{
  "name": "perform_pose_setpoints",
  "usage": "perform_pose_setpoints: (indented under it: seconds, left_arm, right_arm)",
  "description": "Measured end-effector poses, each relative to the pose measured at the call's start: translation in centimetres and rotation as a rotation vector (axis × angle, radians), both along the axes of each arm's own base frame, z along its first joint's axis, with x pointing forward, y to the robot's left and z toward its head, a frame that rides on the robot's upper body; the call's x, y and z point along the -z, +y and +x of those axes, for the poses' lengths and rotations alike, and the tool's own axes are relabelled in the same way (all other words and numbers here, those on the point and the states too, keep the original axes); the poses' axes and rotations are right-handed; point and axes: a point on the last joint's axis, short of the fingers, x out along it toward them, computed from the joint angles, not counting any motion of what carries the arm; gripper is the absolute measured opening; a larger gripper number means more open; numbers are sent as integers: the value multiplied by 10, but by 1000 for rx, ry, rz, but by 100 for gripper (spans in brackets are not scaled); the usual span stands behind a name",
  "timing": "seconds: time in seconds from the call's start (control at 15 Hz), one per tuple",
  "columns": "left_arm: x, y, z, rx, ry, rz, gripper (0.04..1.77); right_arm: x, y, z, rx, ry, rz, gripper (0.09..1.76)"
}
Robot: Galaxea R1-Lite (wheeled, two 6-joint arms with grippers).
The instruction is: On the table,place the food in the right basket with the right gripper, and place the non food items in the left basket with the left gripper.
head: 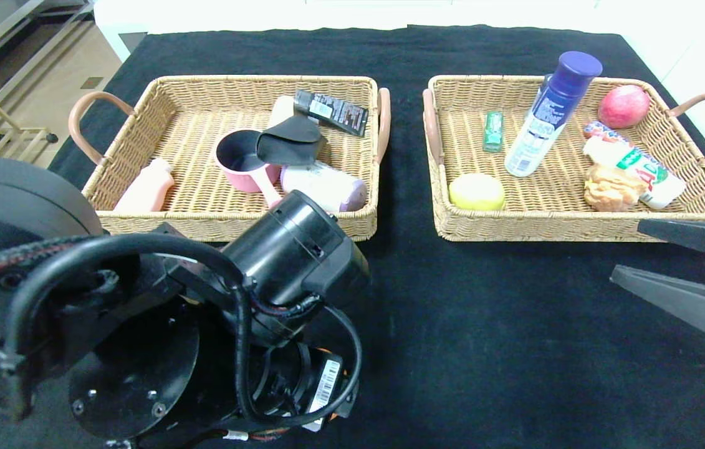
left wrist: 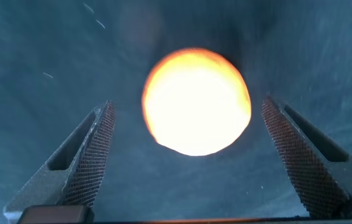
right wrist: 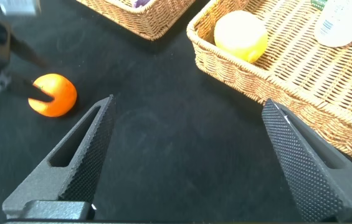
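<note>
A round orange (left wrist: 195, 102) lies on the table's black cloth (head: 483, 343), and in the right wrist view the orange (right wrist: 52, 95) shows near the left basket's corner. My left gripper (left wrist: 188, 102) hangs over it, open, a finger on each side, neither touching. In the head view the left arm (head: 202, 324) hides the orange. My right gripper (head: 626, 249) stands open and empty at the table's right edge, just in front of the right basket (head: 576, 227). The blue-capped bottle (head: 548, 118) and the bun (head: 613, 187) sit in that basket.
The left basket (head: 202, 206) holds the pink saucepan (head: 243, 163), black pouch (head: 290, 140), white canister (head: 324, 186), a pink bottle (head: 146, 187) and a dark tube (head: 332, 112). The right basket also holds a yellow round item (head: 477, 191), a red fruit (head: 623, 106) and a wrapped packet (head: 636, 163).
</note>
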Motion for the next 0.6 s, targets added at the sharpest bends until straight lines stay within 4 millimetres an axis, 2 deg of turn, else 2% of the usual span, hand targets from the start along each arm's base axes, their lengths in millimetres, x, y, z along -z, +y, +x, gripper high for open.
perform_pose_setpoints:
  seconds: [0.6]
  left_arm:
    - [22, -12, 1, -17, 51, 49, 172]
  right_arm:
    - [-1, 0, 0, 0, -3, 0, 171]
